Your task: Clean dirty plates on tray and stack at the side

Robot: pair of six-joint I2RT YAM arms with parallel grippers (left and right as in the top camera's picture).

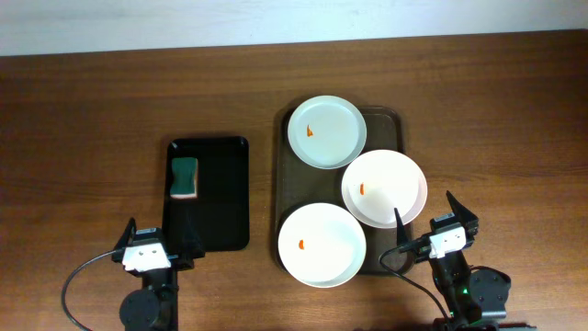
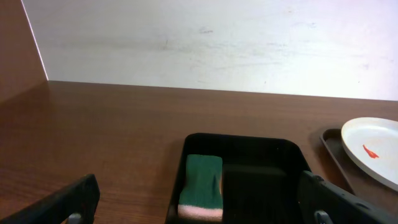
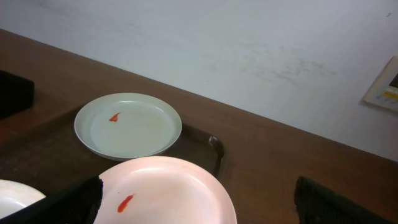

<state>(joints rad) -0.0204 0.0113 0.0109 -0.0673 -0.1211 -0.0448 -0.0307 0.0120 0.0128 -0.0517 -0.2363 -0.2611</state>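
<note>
Both released, the left gripper (image 1: 158, 234) faces the sponge (image 1: 185, 177) for wiping, while the right gripper (image 1: 424, 207) faces three smeared plates (image 1: 381, 184) on the tray (image 1: 308, 187).

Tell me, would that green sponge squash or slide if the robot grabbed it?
The sponge probably squashes: it looks like a foam block with a paler layer. Likely light for its size. Lying flat in the black tray, it should not roll or tip.
</note>
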